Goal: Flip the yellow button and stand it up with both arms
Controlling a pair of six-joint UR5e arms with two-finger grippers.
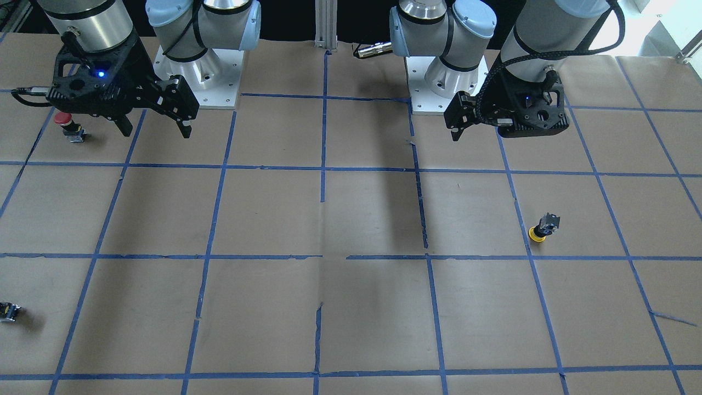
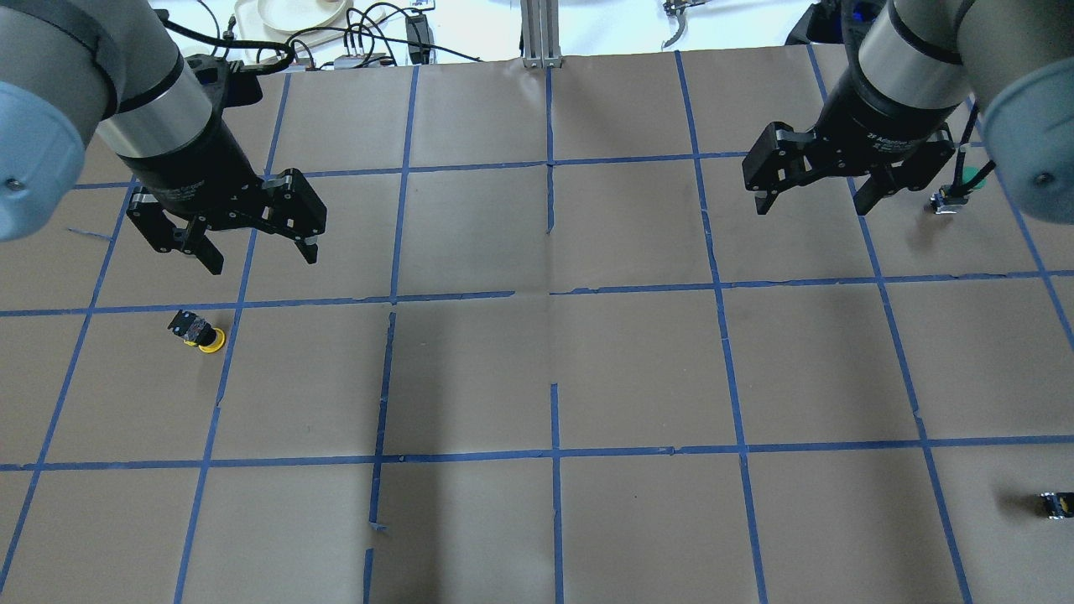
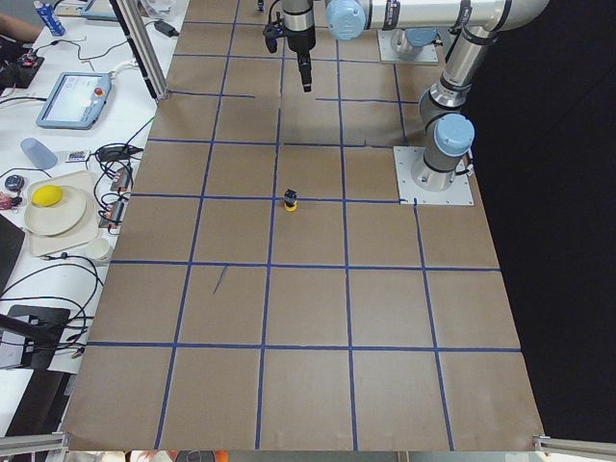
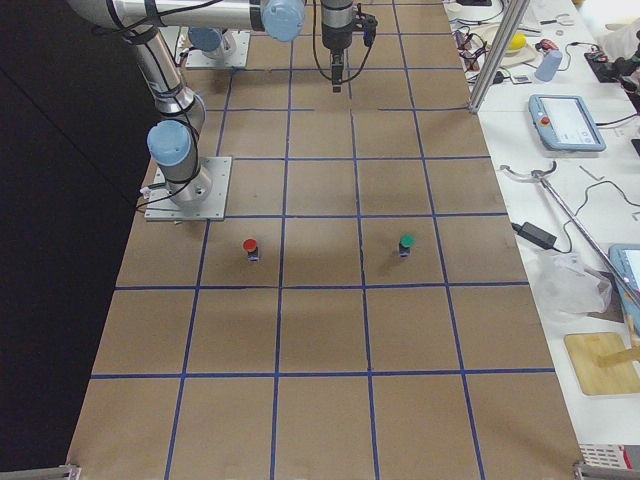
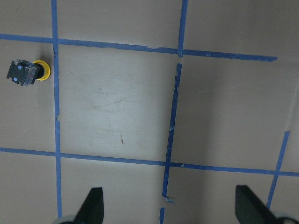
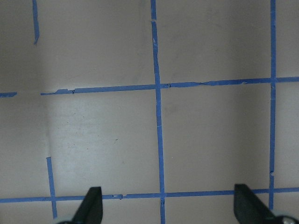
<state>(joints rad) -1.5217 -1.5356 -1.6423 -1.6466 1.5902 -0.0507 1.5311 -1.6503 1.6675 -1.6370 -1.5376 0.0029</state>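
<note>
The yellow button (image 2: 199, 332) stands upside down on its yellow cap, black-and-grey body up, on the brown paper at the robot's left. It also shows in the front view (image 1: 543, 226), the left side view (image 3: 291, 200) and the left wrist view (image 5: 28, 73). My left gripper (image 2: 262, 260) hangs open and empty above the table, beyond the button and a little to its right; its fingertips (image 5: 93, 203) frame bare paper. My right gripper (image 2: 812, 201) is open and empty above the far right of the table (image 1: 157, 130), with only taped paper beneath it (image 6: 168, 205).
A red-capped button (image 1: 68, 125) stands near the right arm's base, and a green-capped one (image 4: 406, 244) stands further out. The red-capped button's small black body with yellow marks (image 2: 1057, 503) lies at the near right edge. Cables and dishes (image 2: 285, 17) line the far bench.
</note>
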